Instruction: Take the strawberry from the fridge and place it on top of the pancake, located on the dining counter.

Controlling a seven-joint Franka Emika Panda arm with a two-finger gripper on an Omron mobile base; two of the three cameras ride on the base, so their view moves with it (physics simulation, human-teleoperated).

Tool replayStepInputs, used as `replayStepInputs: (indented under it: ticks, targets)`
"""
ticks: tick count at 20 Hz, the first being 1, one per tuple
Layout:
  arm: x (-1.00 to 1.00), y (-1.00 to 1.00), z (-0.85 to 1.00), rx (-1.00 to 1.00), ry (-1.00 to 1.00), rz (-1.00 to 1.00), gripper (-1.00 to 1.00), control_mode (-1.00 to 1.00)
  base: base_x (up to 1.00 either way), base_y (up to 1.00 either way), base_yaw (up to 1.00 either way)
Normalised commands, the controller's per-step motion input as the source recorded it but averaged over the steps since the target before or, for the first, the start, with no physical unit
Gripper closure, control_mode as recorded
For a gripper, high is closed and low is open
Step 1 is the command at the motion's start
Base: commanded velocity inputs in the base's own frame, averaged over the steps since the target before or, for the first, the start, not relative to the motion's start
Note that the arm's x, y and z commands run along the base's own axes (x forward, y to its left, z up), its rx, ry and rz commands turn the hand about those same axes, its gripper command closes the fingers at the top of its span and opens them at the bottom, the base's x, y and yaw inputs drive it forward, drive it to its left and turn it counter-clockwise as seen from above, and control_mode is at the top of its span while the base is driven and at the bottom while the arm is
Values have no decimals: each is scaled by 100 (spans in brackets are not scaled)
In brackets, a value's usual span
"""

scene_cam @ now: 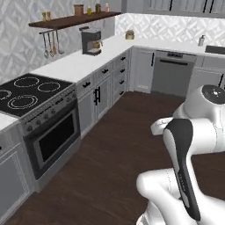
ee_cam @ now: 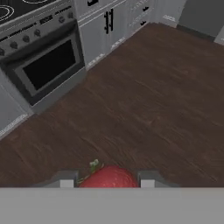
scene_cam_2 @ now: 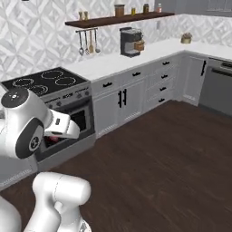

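The pick-up looks done: in the hand view the strawberry sits at the bottom centre, pinched between the two tips of the tool, whose jaws are narrow around it. Beyond it lies dark wood floor, with the oven at upper left. From the right base view a speck of red shows under the arm at the left edge, in front of the oven. What remains, by my judgement, is the carry to the pancake and the placing on top.
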Motion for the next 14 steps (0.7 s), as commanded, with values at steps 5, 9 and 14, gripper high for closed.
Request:
replayStepInputs:
  ticks: [5,9,14]
  targets:
    - [0,0,0,0,0,0,100,100,31,-100,-61]
    - [0,0,0,0,0,0,100,100,38,-100,-59]
    - [0,0,0,0,0,0,100,100,35,-100,-60]
